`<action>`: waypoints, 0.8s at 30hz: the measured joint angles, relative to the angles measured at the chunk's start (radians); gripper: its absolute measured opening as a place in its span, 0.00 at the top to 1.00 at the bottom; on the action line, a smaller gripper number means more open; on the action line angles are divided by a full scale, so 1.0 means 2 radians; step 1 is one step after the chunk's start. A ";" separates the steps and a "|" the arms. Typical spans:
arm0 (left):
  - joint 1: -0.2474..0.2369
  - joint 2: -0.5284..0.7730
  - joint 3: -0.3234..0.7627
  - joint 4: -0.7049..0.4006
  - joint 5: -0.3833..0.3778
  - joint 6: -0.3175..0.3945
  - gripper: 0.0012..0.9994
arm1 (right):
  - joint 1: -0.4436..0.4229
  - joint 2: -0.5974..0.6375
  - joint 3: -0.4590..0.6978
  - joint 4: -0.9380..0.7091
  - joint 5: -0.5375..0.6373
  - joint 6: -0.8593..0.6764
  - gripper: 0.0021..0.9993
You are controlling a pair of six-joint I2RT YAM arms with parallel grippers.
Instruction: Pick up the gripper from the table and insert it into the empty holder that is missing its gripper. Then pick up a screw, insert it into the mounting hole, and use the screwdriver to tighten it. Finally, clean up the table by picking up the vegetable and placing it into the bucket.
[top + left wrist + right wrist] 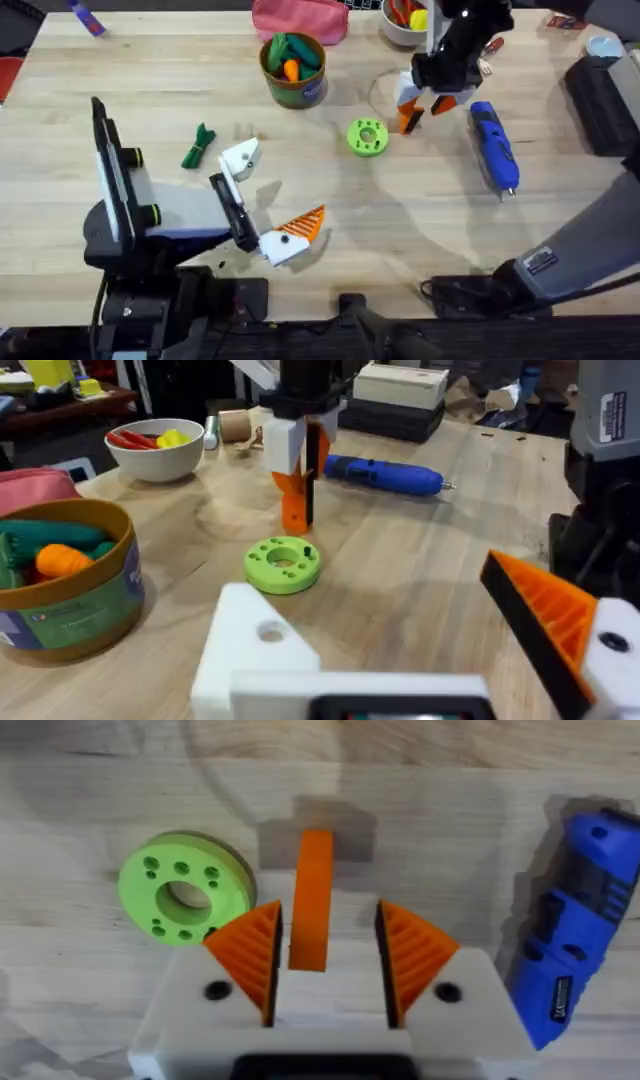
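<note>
The orange gripper piece (pixel 313 900) stands on end on the table between my right gripper's (pixel 325 955) orange pads (pixel 410 950), with a gap on one side. That right gripper (pixel 420 112) is open, next to the blue screwdriver (pixel 494 148). My left gripper (pixel 268 200) is open and holds nothing. One of its jaws is the bare white holder (pixel 243 158), the other carries an orange pad (pixel 305 225). The dark green vegetable (pixel 198 147) lies left of the holder. The bucket (pixel 293 68) stands at the back. No screw can be made out.
A bright green disc (pixel 367 137) lies just left of the right gripper. At the back stand a white bowl (pixel 403 22) of toy food and a pink pouch (pixel 298 18). A black case (pixel 603 100) sits at the right edge.
</note>
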 joint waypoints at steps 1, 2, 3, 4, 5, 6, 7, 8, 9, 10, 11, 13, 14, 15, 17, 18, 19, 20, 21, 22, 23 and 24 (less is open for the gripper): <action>0.000 0.000 0.000 0.000 0.000 0.000 0.01 | 0.000 0.000 -0.004 0.000 0.000 0.000 0.50; 0.000 0.000 0.000 0.000 0.000 0.000 0.01 | 0.001 0.000 -0.008 0.000 0.000 0.000 0.50; 0.000 0.000 0.000 0.000 0.000 0.000 0.01 | 0.001 0.000 -0.011 0.000 0.000 0.000 0.51; 0.000 0.000 0.000 0.000 0.000 0.000 0.01 | 0.002 0.000 -0.013 0.002 0.000 0.000 0.52; 0.000 0.000 0.000 0.000 0.000 0.000 0.01 | 0.003 0.000 -0.015 0.003 0.000 0.000 0.55; 0.000 0.000 0.000 0.000 0.000 0.000 0.01 | 0.003 0.000 -0.016 0.006 0.000 0.000 0.59; 0.000 0.000 0.000 0.000 0.000 0.000 0.01 | 0.004 0.000 -0.016 0.009 0.000 0.000 0.64; 0.000 0.000 0.000 0.000 0.000 0.000 0.01 | 0.004 0.000 -0.016 0.012 0.000 0.001 0.72; 0.000 0.000 0.000 0.000 0.000 0.000 0.01 | 0.005 0.000 -0.016 0.015 0.000 0.000 0.79; 0.000 0.000 0.000 0.000 0.000 0.000 0.01 | 0.005 0.000 -0.016 0.017 0.000 0.000 0.84; 0.000 0.000 0.000 0.000 0.000 0.000 0.01 | 0.006 0.000 -0.016 0.019 -0.001 0.001 0.90; 0.000 0.000 0.000 0.000 0.000 0.000 0.01 | 0.007 0.000 -0.016 0.020 -0.001 0.002 0.98; 0.000 0.000 0.000 0.000 0.000 0.000 0.01 | 0.007 0.000 -0.016 0.021 -0.002 0.002 0.99; 0.000 0.000 0.000 0.000 0.000 0.000 0.01 | 0.007 0.000 -0.016 0.022 -0.002 0.002 0.99; 0.000 0.000 0.000 0.000 0.000 0.000 0.01 | 0.007 0.000 -0.016 0.023 -0.002 0.002 0.99; 0.000 0.000 0.000 0.000 0.000 0.000 0.01 | 0.007 0.000 -0.016 0.023 -0.003 0.002 0.99; 0.000 0.000 0.000 0.000 0.000 0.000 0.01 | 0.007 0.000 -0.016 0.024 -0.004 0.002 0.99; 0.000 0.000 0.000 0.000 0.000 0.000 0.01 | 0.007 0.000 -0.016 0.024 -0.004 0.002 0.99; 0.000 0.000 0.000 0.000 0.000 0.000 0.01 | 0.007 0.000 -0.016 0.024 -0.004 0.002 0.99; 0.000 0.000 0.000 0.000 0.000 0.000 0.01 | 0.007 0.000 -0.016 0.024 -0.004 0.002 0.99; 0.000 0.000 0.000 0.000 0.000 0.000 0.01 | 0.007 -0.001 -0.016 0.024 -0.005 0.002 0.99; 0.000 0.000 0.000 0.000 0.000 0.000 0.01 | 0.008 -0.002 -0.016 0.024 -0.006 0.004 0.99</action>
